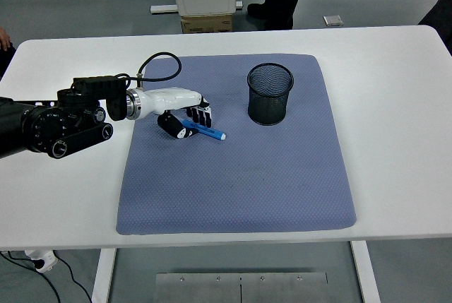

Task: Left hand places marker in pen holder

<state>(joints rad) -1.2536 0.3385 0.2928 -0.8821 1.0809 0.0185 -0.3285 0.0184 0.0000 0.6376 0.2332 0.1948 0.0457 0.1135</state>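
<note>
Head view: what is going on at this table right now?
The robot's left hand is curled around a blue marker lying on the blue-grey mat. The marker's tip pokes out to the right of the hand. The black mesh pen holder stands upright, apart from the hand, with nothing visible in it. The right arm is out of view.
</note>
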